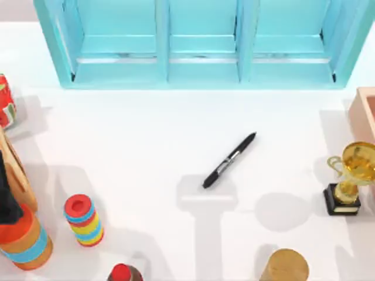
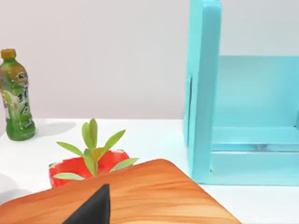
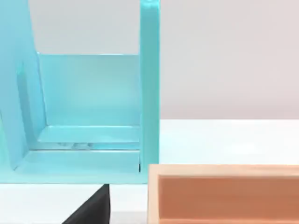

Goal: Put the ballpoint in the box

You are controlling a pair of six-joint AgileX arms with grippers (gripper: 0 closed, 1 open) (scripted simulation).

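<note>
Slim black ballpoint with silver-grey band [image 1: 229,160] lying diagonal mid-table, untouched, well apart from the peach open box [image 1: 364,114] at the right edge; best pinched mid-barrel, across the slant; grippers' grip state impossible to tell.

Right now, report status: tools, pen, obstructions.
Ballpoint lying loose mid-table, untouched. Box at right edge, gold trophy standing just before it. Nothing around the pen.
</note>
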